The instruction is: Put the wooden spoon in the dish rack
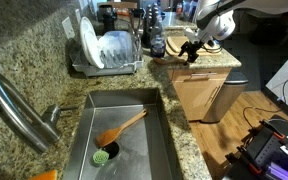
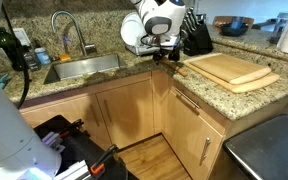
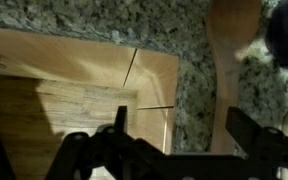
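The wooden spoon (image 1: 122,127) lies inside the steel sink (image 1: 154,120), bowl end near a green scrub brush (image 1: 104,154). The dish rack (image 1: 112,69) is a chrome wire rack on a grey tray on the counter behind the sink, holding white plates; it shows partly behind the arm in an exterior view (image 2: 132,38). My gripper (image 1: 191,50) (image 2: 164,53) hovers over the counter edge beside the cutting board (image 2: 229,70), close to another wooden spoon. In the wrist view my gripper (image 3: 184,130) is open and empty above the granite edge.
A curved faucet (image 1: 19,105) stands by the sink. A dark bottle stands next to the rack. A knife block (image 2: 196,35) stands behind the cutting board. Wooden cabinets (image 2: 124,105) run below the granite counter.
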Action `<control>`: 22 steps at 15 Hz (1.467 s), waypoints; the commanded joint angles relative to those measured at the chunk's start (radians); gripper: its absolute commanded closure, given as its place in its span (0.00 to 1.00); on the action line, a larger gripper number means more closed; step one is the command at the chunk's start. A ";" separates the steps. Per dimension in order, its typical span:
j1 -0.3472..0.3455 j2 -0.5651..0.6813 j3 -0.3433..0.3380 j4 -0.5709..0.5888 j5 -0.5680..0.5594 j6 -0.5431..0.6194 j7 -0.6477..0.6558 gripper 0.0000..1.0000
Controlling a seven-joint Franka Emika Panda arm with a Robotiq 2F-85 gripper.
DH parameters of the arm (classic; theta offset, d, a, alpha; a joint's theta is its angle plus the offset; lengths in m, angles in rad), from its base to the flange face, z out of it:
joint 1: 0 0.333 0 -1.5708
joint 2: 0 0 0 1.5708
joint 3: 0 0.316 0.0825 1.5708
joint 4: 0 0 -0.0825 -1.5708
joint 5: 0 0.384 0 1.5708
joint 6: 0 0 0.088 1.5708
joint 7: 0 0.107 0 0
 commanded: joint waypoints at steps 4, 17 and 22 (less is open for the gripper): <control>-0.008 0.030 0.031 0.033 -0.041 0.014 0.030 0.00; -0.045 0.136 0.061 0.139 0.040 0.082 0.057 0.00; -0.041 0.138 0.066 0.123 0.041 0.110 0.060 0.00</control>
